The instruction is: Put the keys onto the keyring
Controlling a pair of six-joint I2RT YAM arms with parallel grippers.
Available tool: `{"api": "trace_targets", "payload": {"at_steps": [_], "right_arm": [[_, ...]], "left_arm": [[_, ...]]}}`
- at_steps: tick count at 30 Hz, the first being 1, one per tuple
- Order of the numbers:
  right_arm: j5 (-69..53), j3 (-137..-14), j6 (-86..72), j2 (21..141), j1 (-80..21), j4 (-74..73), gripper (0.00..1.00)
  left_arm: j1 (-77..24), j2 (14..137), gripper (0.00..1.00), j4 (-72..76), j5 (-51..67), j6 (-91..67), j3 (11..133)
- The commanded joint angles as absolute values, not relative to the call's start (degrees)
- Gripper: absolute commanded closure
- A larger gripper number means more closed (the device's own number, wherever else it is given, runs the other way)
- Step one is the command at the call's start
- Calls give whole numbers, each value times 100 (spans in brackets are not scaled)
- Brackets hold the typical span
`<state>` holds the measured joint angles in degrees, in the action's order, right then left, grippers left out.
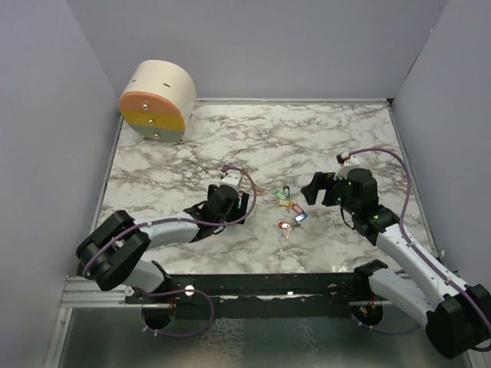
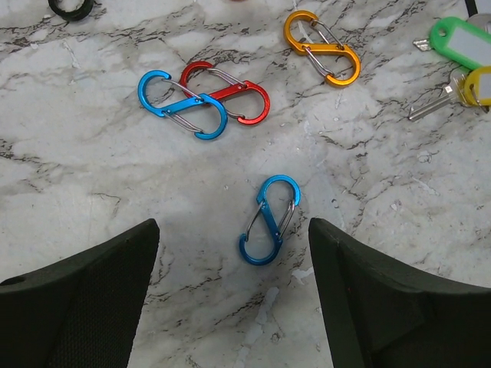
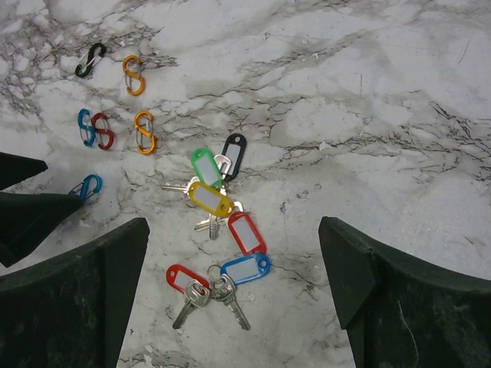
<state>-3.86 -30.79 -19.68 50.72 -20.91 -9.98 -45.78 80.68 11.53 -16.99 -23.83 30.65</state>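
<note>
Left gripper (image 2: pixel 232 227): fingers spread wide, holding nothing. In its wrist view I see one blue S-shaped carabiner clip (image 2: pixel 268 220) lying flat on the marble table (image 2: pixel 92 184), framed between the two fingers and touched by neither. Further out in that view a second blue clip (image 2: pixel 182 105) lies crossed with a red clip (image 2: pixel 230 93), and an orange clip (image 2: pixel 322 47) sits apart to their right. Right gripper (image 3: pixel 232 224): also wide apart, holding nothing. The keys (image 1: pixel 288 205) lie in a loose cluster on the table at mid-workspace, between the two grippers in the top view. In the right wrist view the green tag (image 3: pixel 205 166), yellow tag (image 3: pixel 209 198) and black tag (image 3: pixel 234 153) overlap at the far end. A red tag (image 3: pixel 245 231) lies just nearer. The blue tag (image 3: pixel 245 268) and a second red tag (image 3: pixel 182 276) are nearest the camera, their silver blades pointing toward it. Keys and clips lie apart, clips on the left-arm side. That view also shows a black clip (image 3: pixel 90 59) and another orange clip (image 3: pixel 133 74) further off. Back left corner: a round wooden drum (image 1: pixel 157 100) on its side.
</note>
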Motion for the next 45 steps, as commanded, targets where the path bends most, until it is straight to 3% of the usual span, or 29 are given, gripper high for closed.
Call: {"api": "trace_targets", "payload": {"at_steps": [1,19,23,27,32,40,45], "right_arm": [[-501,-3077,-1949,5040,-2092,-826,6],[-492,-3059,-1952,5041,-2092,-810,6],[-510,-3067,-1952,5069,-2088,-804,6],[-527,-3059,-1956,5074,-2092,-791,6],[-527,-3067,-1955,5093,-2092,-782,6],[-518,-3070,-1950,5098,-2092,-791,6],[-519,-3067,-1959,5075,-2092,-800,6]], "left_arm": [[-4673,8165,20,1268,-2011,-2305,3203],[-4945,8652,32,1270,-2320,-2215,3384],[-4969,8702,43,1267,-2321,-2214,3400],[-4989,8752,43,1263,-2312,-2198,3423],[-4994,8821,52,1236,-2286,-2171,3445],[-4998,8865,82,1196,-2257,-2171,3449],[-5009,8801,84,1195,-2258,-2186,3423]]}}
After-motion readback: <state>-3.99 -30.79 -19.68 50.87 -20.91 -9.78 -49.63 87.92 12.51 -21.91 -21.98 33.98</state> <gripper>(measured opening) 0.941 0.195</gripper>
